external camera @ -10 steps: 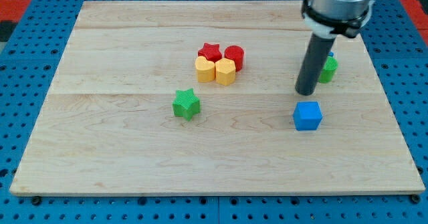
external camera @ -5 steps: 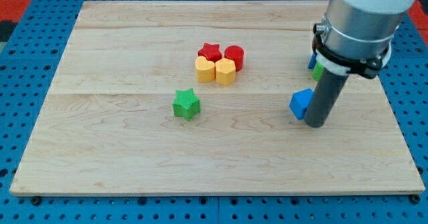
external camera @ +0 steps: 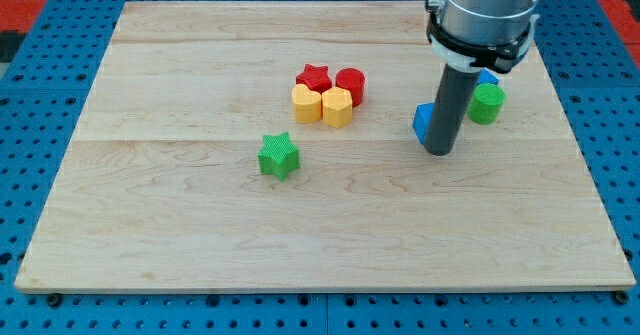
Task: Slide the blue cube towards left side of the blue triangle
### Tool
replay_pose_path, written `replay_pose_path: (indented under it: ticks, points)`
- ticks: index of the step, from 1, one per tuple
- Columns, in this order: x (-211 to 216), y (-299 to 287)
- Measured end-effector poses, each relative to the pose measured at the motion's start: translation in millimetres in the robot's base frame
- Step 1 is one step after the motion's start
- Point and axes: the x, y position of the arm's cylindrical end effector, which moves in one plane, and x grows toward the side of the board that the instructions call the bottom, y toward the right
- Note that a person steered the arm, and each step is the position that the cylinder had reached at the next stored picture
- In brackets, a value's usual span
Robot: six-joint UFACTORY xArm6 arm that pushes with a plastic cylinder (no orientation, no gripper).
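My tip [external camera: 438, 151] touches the blue cube [external camera: 423, 122] at centre right, mostly hiding it. The blue triangle [external camera: 488, 78] peeks out just beside the green block [external camera: 488, 103], upper right. The rod has no fingers.

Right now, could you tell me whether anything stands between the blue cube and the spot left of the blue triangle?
Nothing visible does. The blue cube sits against my tip, on its left. The blue triangle shows only a sliver behind the rod, above the green cylinder.

My tip [external camera: 438, 151] stands upright, the arm descending from the view's top.
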Motion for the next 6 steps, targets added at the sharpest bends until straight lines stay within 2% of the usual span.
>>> replay_pose_path:
  ticks: [3,5,6]
  points:
    - [-52,0]
    - [-59,-45]
    - [-70,-37]
